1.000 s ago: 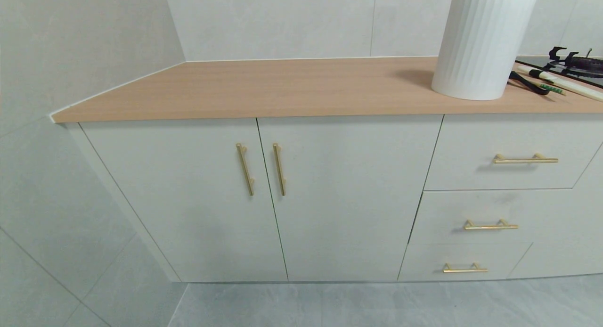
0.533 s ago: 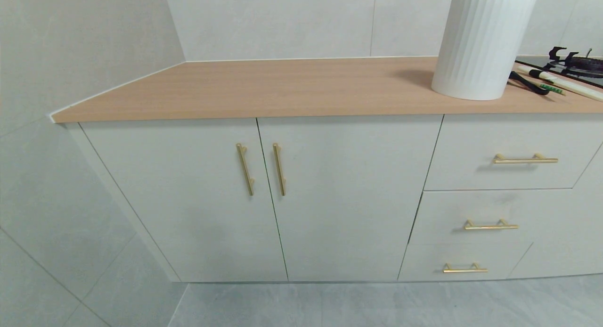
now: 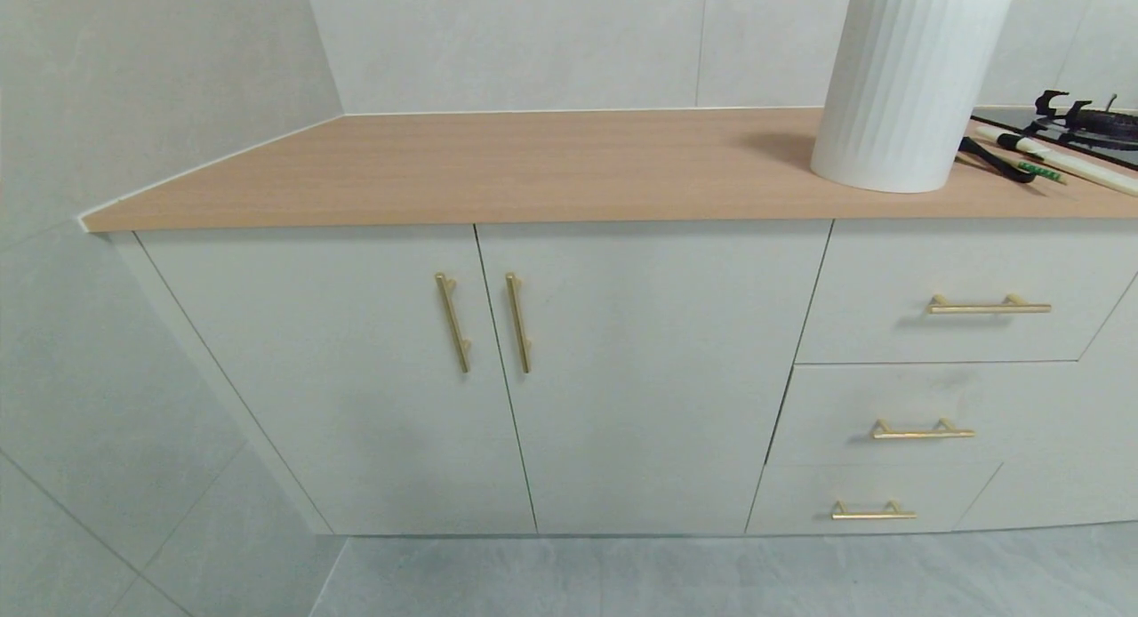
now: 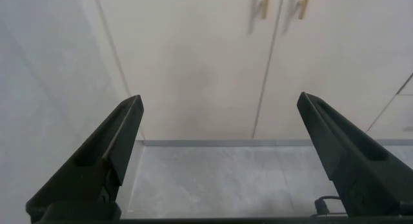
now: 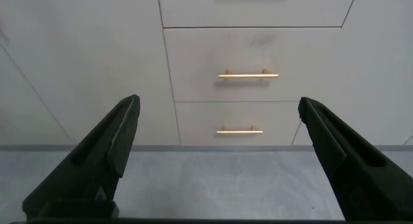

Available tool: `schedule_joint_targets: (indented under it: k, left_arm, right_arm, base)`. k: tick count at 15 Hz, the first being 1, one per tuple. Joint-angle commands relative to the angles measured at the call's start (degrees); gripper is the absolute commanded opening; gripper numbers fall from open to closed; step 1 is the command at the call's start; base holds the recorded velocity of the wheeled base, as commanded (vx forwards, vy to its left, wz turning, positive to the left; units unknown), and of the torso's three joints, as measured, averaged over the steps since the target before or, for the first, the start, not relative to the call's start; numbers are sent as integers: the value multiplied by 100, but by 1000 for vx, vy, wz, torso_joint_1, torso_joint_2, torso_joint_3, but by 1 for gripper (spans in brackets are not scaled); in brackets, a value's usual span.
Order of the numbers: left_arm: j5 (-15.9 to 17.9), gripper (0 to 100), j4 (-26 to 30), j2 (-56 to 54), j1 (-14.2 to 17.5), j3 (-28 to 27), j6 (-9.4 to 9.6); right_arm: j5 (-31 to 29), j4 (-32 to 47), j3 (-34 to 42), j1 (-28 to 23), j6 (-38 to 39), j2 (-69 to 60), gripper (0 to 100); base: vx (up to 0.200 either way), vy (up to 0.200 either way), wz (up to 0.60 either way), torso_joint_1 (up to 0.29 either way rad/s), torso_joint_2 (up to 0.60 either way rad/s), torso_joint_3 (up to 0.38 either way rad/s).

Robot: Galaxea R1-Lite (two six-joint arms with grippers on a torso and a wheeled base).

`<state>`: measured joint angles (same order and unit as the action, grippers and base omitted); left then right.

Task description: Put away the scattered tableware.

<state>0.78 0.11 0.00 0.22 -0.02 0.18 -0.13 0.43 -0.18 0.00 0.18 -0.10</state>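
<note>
Head view: the tableware (image 3: 1022,159) lies at the far right end of the countertop (image 3: 498,168): a black-handled piece and pale slender sticks, one with a green band. It sits just beside a tall white ribbed holder (image 3: 907,84). I cannot tell the exact type of each piece. The holder stands upright on the counter and is probably where the pieces go.

Left gripper (image 4: 219,102): fingers wide apart, nothing between them, facing the lower cupboard front and the floor. Right gripper (image 5: 218,102): fingers likewise spread and empty, facing the lower drawers. Both sit well below counter level.

Step in hand, as I judge it: approach, no grasp begun. Notes for doing it well:
- The tableware sits at the edge of the frame, so get it squarely in front before reaching.
- The right arm is the nearer one. Raise it above the counter edge first, then move in over the top.
- The pieces lie flat and thin, so close across the narrow width, low to the surface, one piece at a time.
- The holder is tall, so lift well above its rim and release with the piece near vertical.
- Risk: knocking the holder, or rolling a stick toward the hob (image 3: 1089,119).

Surface: wood-grain top, matte, level. Below it are two pale doors (image 3: 356,377) with brass bar handles (image 3: 453,322), and three drawers (image 3: 960,270) to the right, all shut. Room: pale grey wall tiles (image 3: 533,39), a corner at the left, grey tiled floor (image 3: 711,572).
</note>
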Motion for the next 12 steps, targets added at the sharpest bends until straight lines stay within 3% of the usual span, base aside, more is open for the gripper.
schedule_joint_targets:
  k: [1, 11, 12]
  left_arm:
    - [1, 100, -2, 0, 4, 2, -1]
    - [1, 100, -2, 0, 4, 2, -9]
    - [-8, 100, -2, 0, 4, 2, -9]
  right_arm:
    - [-4, 1, 1, 0, -1, 10, 100]
    - [-4, 1, 1, 0, -1, 10, 100]
    - [-4, 1, 1, 0, -1, 10, 100]
  base:
    - [0, -200, 0, 12, 2, -2]
    - [0, -200, 0, 5, 3, 3]
    - [0, 0, 0, 0, 0, 0]
